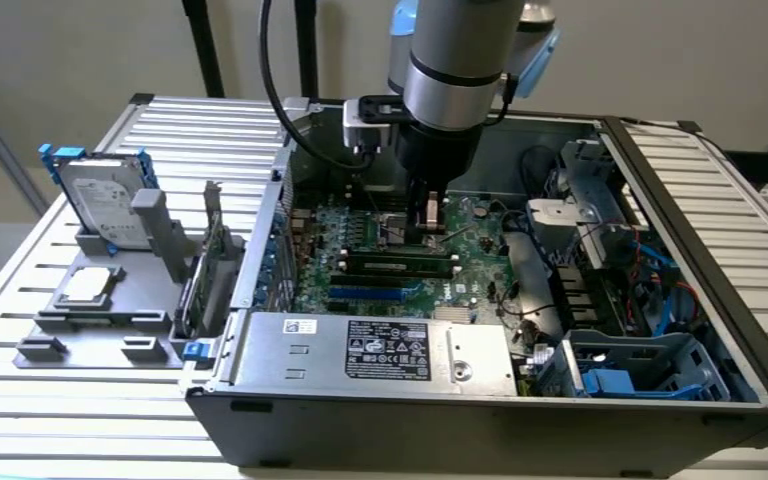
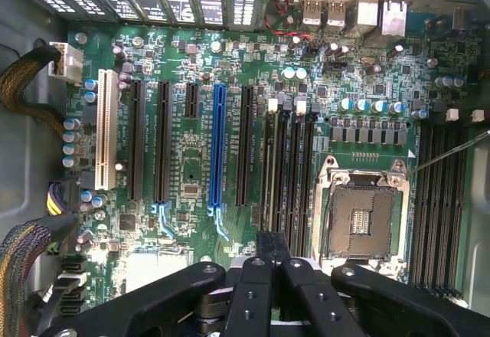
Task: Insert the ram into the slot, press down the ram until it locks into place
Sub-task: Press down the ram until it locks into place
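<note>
Plainly not carried: found one long, thin green circuit-board ram stick (image 1: pixel 398 266) lying inside the open dark grey computer case (image 1: pixel 357 420), set along one of the long narrow black memory slots (image 2: pixel 277 168), with a white latch (image 1: pixel 339 264) at its end. Could not tell from either view whether seated fully or locked.

Placed the ram stick just toward the camera from the black two-fingered gripper (image 1: pixel 428 235), lower and close by; could not resolve any contact. Logged its long axis as running across the exterior view, left to right, with the gripper over the half nearer the exterior view's right. One arm only, so no nearer hand to pick. Found the fingers (image 2: pixel 262 253) drawn together in the wrist view, with nothing pinched between them.

Counted:
- one ram stick
- four parallel memory slots in the bank beside the square processor socket (image 2: pixel 358 218), and seemingly four more on its other side
- one bright blue expansion slot (image 2: pixel 218 153)
- one white expansion slot (image 2: pixel 106 138)
- one gripper
</note>
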Robot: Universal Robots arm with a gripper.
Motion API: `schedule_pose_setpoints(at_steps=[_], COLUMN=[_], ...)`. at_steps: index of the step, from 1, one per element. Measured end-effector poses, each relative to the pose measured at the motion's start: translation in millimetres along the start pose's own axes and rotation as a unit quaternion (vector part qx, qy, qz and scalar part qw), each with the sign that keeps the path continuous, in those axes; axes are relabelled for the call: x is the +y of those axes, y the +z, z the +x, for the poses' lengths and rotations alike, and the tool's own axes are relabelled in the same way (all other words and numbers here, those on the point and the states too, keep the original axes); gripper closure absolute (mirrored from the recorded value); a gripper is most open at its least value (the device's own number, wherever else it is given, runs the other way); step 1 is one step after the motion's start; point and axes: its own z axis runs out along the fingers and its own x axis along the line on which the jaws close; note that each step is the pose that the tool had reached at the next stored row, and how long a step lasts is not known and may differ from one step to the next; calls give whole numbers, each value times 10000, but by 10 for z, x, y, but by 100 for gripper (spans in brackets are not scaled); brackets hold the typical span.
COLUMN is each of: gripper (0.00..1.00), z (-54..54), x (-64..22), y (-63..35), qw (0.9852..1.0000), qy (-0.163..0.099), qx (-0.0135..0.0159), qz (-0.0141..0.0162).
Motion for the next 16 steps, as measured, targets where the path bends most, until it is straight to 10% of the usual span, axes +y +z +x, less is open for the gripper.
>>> schedule_pose_setpoints(at_steps=[16], gripper=[89], z=[-20], x=[46], y=[158], qw=[10000], qy=[-1], qx=[-6], qz=[15])
